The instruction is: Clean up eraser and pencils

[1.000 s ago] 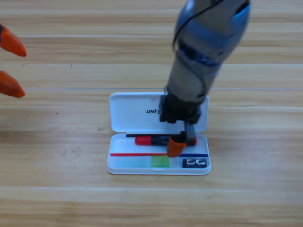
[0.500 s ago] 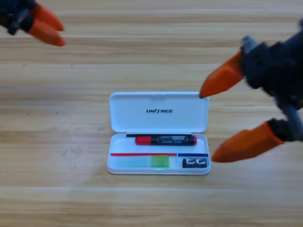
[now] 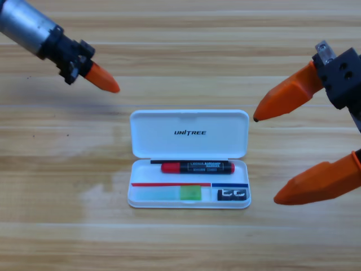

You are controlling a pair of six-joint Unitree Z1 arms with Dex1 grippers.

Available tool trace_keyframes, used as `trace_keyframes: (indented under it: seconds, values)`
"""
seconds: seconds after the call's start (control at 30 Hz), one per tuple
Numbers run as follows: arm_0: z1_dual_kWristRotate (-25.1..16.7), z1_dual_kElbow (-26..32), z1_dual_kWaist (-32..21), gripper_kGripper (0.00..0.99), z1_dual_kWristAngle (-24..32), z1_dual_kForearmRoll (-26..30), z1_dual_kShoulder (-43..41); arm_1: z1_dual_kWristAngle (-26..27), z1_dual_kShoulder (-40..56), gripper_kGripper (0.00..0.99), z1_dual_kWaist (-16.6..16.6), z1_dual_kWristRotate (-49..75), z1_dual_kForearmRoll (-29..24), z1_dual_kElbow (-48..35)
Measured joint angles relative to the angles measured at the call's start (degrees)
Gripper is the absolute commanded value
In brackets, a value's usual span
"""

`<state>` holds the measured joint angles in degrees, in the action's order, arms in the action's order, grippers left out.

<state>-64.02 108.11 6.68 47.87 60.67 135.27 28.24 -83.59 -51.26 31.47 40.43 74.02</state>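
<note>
Eraser [image 3: 232, 194]: it sits in the bottom right corner of the white case [image 3: 189, 141], in the front row.
Green pencil [image 3: 170, 193]: it lies flat in the same front row, to the left of the eraser.
Red pencil [image 3: 197, 167]: it lies flat in the row behind, the red half on the left and the black half on the right.
White case: its lid stands open on the tabletop [image 3: 180, 243].
Done: all three things are inside the case.
Left to do: I think only the lid needs closing.
Right end effector [image 3: 276, 159]: its orange jaws are wide apart and hold nothing. It hangs just right of the case, high above the tabletop, not touching.
Left end effector [image 3: 103, 79]: it is up and left of the case, well apart from the pencils. I cannot tell how its jaws stand.
</note>
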Motion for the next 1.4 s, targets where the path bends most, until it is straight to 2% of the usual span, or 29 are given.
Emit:
trace_keyframes:
  seconds: [0.17,0.67,1.4]
  values:
    - [-3.2,7.9,2.1,0.0,2.0,9.4,6.8,0.5,0.0,0.99,0.0,0.0,-0.6,-1.4]
    - [-3.3,8.5,9.8,0.0,4.5,11.9,8.9,0.7,0.0,0.99,0.1,-0.5,-1.3,-2.6]
    - [-3.7,-0.5,13.9,0.0,4.2,11.9,2.5,1.0,-0.1,0.99,0.1,-1.2,-1.3,-2.5]
